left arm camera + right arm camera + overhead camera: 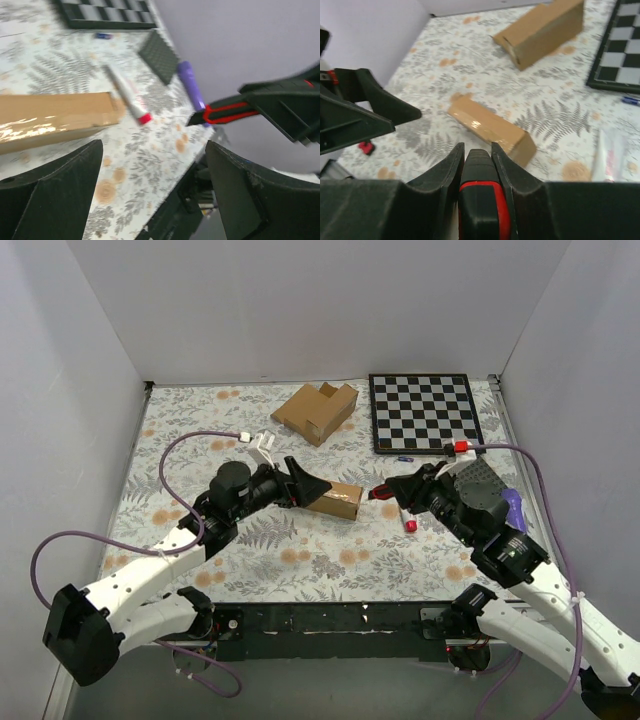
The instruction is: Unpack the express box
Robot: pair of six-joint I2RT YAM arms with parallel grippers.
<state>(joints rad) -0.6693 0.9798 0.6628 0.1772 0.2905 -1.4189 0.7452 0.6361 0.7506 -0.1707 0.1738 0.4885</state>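
Observation:
The express box (336,500), a small brown carton with shiny tape, lies mid-table. In the left wrist view the express box (55,120) sits beyond the left finger, not between the fingers. My left gripper (306,485) hovers at its left end, open and empty (154,150). My right gripper (385,490) is just right of the box, shut on a red-and-black utility knife (480,200) whose tip points toward the express box (492,127). The same knife (225,111) shows in the left wrist view.
A larger notched cardboard box (315,410) stands at the back, with a checkerboard (425,412) to its right. A red-capped marker (408,520), a dark grey pad (480,475) and a purple object (512,505) lie near the right arm. A white cabled part (262,445) is mounted on my left wrist.

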